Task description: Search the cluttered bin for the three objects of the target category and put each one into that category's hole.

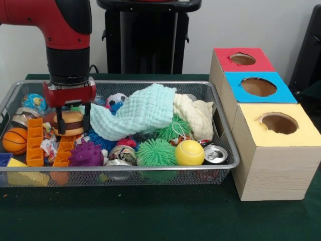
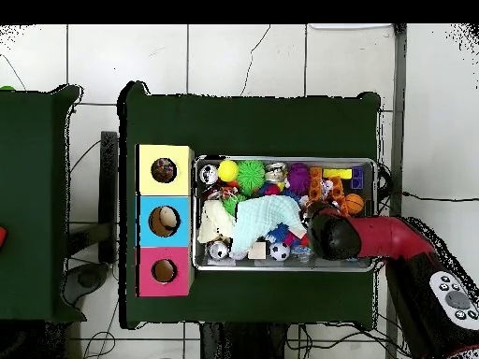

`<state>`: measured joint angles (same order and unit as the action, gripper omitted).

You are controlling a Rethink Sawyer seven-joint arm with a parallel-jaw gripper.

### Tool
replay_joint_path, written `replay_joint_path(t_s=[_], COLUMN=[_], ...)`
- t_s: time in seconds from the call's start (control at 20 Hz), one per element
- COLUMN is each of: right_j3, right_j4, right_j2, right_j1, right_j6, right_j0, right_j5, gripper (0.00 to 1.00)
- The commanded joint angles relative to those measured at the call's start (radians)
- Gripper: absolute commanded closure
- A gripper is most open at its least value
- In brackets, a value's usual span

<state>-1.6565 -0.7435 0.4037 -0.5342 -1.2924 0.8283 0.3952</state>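
Red arm (image 1: pixel 55 22), black wrist, red gripper (image 1: pixel 71 113)

A silver wire-mesh bin (image 1: pixel 220 125) sits on the green surface (image 1: pixel 150 216), packed with clutter: a mint-green waffle cloth (image 1: pixel 138 113) draped over the middle, a cream cloth (image 1: pixel 196 114) beside it, a green spiky ball (image 1: pixel 156 152), a yellow tennis ball (image 1: pixel 189 152), a purple spiky ball (image 1: pixel 86 154), a small orange basketball (image 1: pixel 15 140), orange plastic blocks (image 1: pixel 35 142) and a toy hamburger (image 1: pixel 70 123). Just beside the bin stand three wooden boxes with round holes, topped red (image 1: pixel 243 59), blue (image 1: pixel 258 87) and yellow (image 1: pixel 279 123).
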Motion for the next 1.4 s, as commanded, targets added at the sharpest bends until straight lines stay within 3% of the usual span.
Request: replay_joint_path(t_s=[0.05, 0.25, 0.55, 1.05, 1.4], right_j3=[0.013, 0.032, 0.058, 0.122, 0.155], right_j4=[0.011, -0.016, 0.001, 0.02, 0.03], right_j2=[0.089, 0.099, 0.111, 0.095, 0.087], right_j1=[-0.016, 0.001, 0.001, 0.034, 0.069], right_j6=[0.184, 0.189, 0.182, 0.106, 0.091], right_j0=[-0.01, 0.003, 0.002, -0.019, 0.019], right_j5=[0.194, 0.192, 0.228, 0.242, 0.226], gripper=[0.0, 0.0, 0.0, 0.0, 0.0])
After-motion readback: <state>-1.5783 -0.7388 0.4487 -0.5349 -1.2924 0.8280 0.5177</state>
